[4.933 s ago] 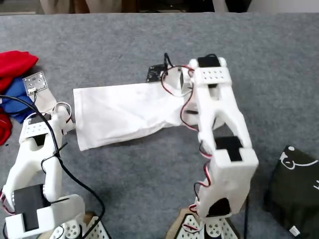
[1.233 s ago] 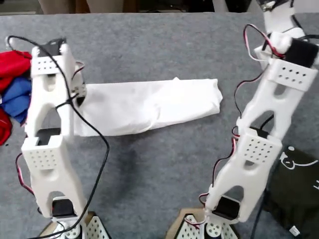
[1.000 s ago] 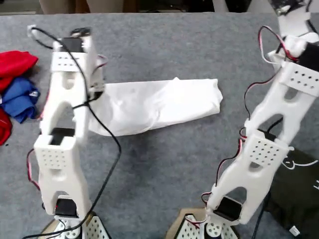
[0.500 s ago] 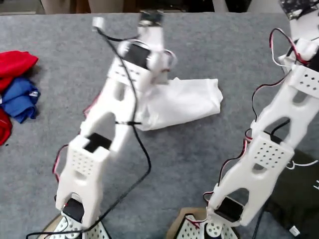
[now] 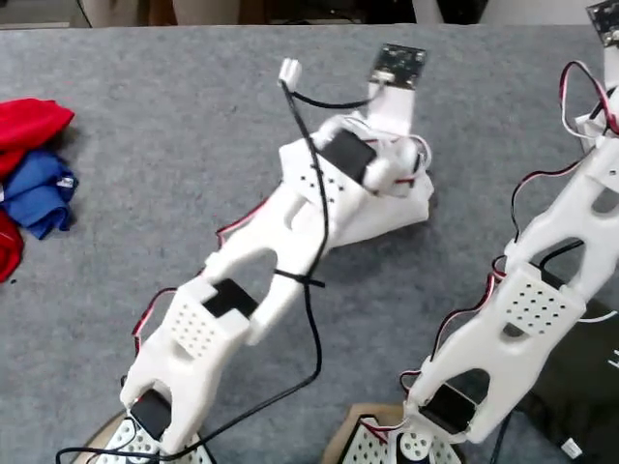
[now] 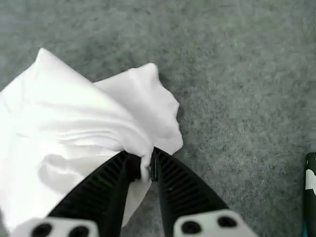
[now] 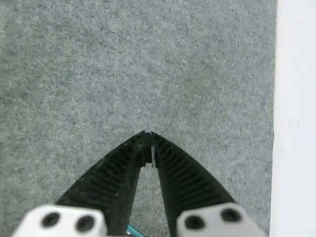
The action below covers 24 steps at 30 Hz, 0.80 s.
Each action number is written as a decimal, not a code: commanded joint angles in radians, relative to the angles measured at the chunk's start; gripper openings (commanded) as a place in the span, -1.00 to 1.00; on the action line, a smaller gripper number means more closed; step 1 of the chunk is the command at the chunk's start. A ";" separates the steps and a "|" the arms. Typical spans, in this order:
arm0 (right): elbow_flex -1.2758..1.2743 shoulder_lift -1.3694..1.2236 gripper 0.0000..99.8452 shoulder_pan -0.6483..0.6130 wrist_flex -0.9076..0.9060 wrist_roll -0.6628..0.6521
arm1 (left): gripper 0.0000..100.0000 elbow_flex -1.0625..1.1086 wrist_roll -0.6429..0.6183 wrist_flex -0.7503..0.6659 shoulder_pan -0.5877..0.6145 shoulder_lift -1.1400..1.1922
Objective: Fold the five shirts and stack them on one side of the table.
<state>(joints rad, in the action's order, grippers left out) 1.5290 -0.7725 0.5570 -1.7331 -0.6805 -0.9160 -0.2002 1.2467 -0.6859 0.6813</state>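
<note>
Quick note: your left arm (image 5: 290, 213) has swung across the counter (image 5: 174, 106) in the last sec or so, hauling the left end of the white shirt (image 6: 74, 113) w/ it. A sec ago that shirt lay as a long strip mid-counter. Now it's doubled over itself and bunched at its right end, under the left arm's wrist. The jaws there are clamped on a fold of the cloth, w/ a corner of the bundle poking out past their tips.

Your right arm (image 5: 542, 300) has pulled off to the far right corner, jaws together w/ nothing in them, over bare counter.

So I'd say the halving fold is nearly done. But the edges don't look lined up & the cloth is puffy, so expect to let go & flatten.

The black shirt (image 5: 580, 367) sits at the near right, prob. the stack spot. The red cloth (image 5: 34, 121) & blue cloth (image 5: 34, 188) lie crumpled at the left edge, not yet folded.
</note>
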 commanded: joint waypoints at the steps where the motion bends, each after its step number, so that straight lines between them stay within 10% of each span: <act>1: 0.038 0.102 -0.99 0.018 0.021 0.009 | -0.96 -0.051 0.002 -0.086 -0.026 0.036; 24: 0.030 0.102 -0.99 0.008 0.017 0.002 | -0.88 -0.132 -0.034 -0.190 -0.046 0.185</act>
<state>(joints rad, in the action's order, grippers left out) 1.5290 -0.7725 0.5646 -1.7331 -0.6805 -0.9881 -0.2279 1.0595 -0.7319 0.8807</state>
